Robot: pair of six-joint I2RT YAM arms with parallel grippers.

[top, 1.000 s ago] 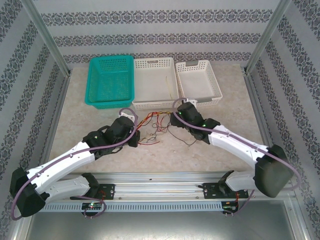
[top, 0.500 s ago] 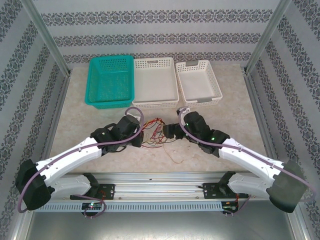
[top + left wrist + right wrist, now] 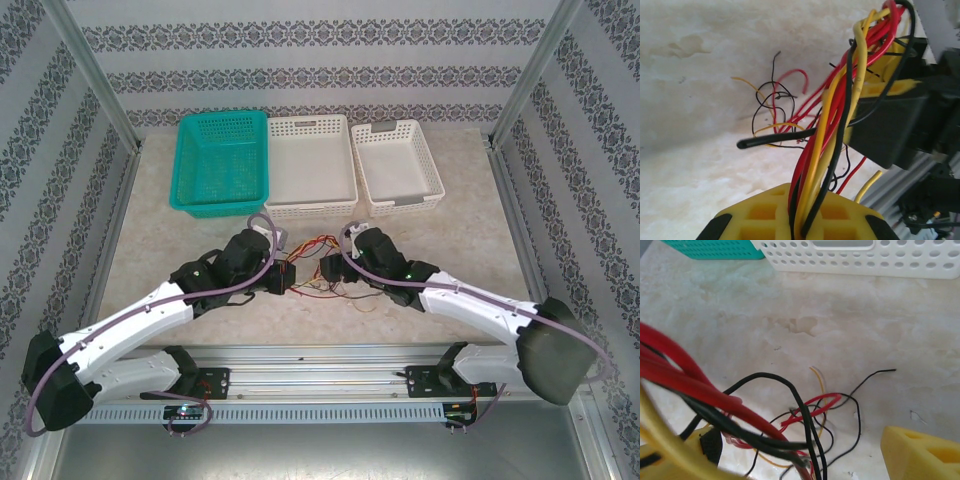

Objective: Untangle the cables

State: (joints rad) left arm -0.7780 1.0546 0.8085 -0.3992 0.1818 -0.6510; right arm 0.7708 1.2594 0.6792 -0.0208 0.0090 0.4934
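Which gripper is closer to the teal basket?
Left. The left gripper is just nearside of the teal basket, off its right corner; the right gripper is farther right, in front of the middle white basket.

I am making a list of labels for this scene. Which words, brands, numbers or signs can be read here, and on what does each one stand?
No text can be read.
The middle white basket has a small plate on its far rim; it is too small to tell if it bears writing.
The green basket, the right white basket, the cables and the table show no writing.
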